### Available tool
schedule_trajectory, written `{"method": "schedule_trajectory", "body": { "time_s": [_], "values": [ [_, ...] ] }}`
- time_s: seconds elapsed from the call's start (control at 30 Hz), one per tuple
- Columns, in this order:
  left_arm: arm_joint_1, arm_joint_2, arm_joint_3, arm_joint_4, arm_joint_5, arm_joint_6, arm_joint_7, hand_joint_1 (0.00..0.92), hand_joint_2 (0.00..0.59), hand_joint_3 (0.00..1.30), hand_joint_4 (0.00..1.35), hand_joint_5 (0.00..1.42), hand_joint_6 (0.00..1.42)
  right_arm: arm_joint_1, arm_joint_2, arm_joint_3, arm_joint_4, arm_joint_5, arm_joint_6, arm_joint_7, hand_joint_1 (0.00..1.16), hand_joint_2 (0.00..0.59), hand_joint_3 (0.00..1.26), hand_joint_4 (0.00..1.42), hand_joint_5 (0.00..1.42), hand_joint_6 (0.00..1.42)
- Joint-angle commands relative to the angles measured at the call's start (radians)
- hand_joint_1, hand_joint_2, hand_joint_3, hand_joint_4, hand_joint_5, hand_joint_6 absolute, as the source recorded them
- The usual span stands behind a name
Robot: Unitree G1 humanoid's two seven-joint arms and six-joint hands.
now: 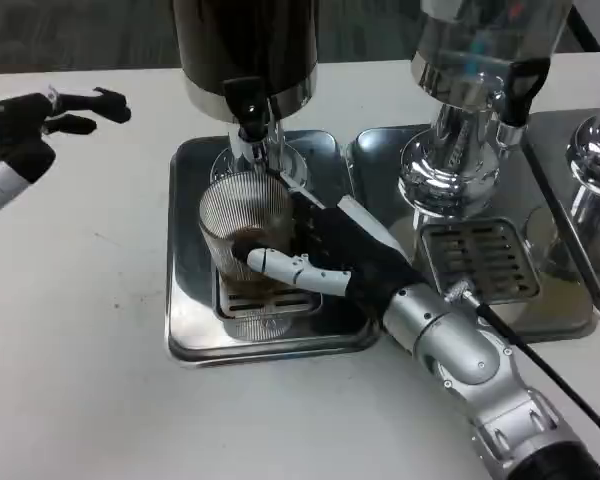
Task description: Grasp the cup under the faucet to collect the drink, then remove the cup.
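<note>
Two dispensers stand at the back of your white table (70,330). The dark one (245,45) sits on the left, above a steel drip tray (190,300); the clear one (480,40) sits to its right on a chrome base, with its own slotted grate (480,262) in front.

Cup: a ribbed, see-through cup (242,225) stands upright on the grate of the left drip tray, directly below the black faucet (248,105) of the dark dispenser. A little brown drink (248,240) lies at its bottom. No stream from the faucet can be made out in this picture.

Right hand (325,255): you have it open around the cup from the cup's right side. One white finger (290,268) crosses the front of the cup low down, and another reaches up along the far side near the rim. The dark palm faces the cup wall, but this hand does not yet grip the cup. The silver forearm (470,365) runs off to the lower right, over the tray's corner.

Left hand (45,115): it hovers at the far left edge, well apart from the tray and the cup. Its black fingers (105,100) point right, spread and holding nothing.

A further chrome fixture (595,180) shows at the right edge.
</note>
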Motion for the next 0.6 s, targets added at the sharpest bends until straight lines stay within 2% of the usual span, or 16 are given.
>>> {"method": "schedule_trajectory", "body": {
  "time_s": [0.03,0.37,0.6],
  "values": [
    [-0.005,0.02,0.003,0.009,0.009,0.011,0.007,0.0,0.126,0.42,0.25,0.16,0.26,0.001,-0.008,0.015,0.016,-0.027,0.027,-0.008,0.57,0.199,0.0,0.0,0.0,0.0],
    [-0.005,0.019,0.002,0.015,0.013,0.017,0.006,0.0,0.127,0.43,0.26,0.17,0.26,0.016,-0.012,0.035,-0.025,-0.078,0.051,-0.056,0.58,0.209,0.0,0.0,0.0,0.0],
    [-0.004,0.019,0.0,0.014,0.017,0.019,0.007,0.0,0.127,0.44,0.27,0.17,0.27,0.043,0.0,0.054,-0.082,-0.119,0.096,-0.105,0.59,0.21,0.0,0.0,0.0,0.0]
  ]
}}
